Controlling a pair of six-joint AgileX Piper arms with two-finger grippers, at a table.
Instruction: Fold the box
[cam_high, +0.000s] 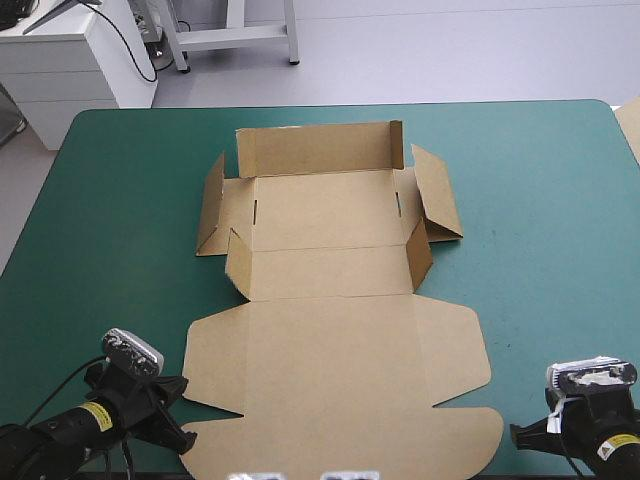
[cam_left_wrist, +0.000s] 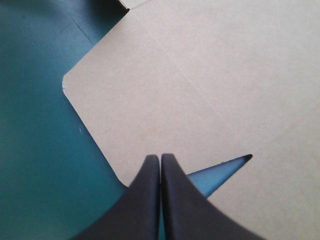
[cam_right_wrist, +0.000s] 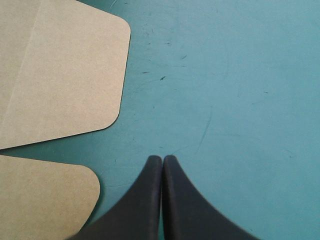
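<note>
The brown box (cam_high: 322, 208) lies mid-table. Its far half forms a tray: the back wall stands upright, while the side flaps lean only partly raised and the front wall lies flat with its end tabs raised. The lid (cam_high: 330, 370) lies flat toward the near edge. My left gripper (cam_high: 180, 388) is shut and empty, with its tip (cam_left_wrist: 160, 158) over the rounded corner of the lid's left flap (cam_left_wrist: 165, 90), beside a notch. My right gripper (cam_high: 515, 433) is shut and empty. Its tip (cam_right_wrist: 162, 159) is over bare teal-green cover, just right of the lid's right flap (cam_right_wrist: 60, 75) and front tongue (cam_right_wrist: 45, 200).
A pale brown sheet edge (cam_high: 630, 125) shows at the table's far right edge. Bare teal-green cover (cam_high: 540, 260) runs wide on both sides of the box and beyond its back wall.
</note>
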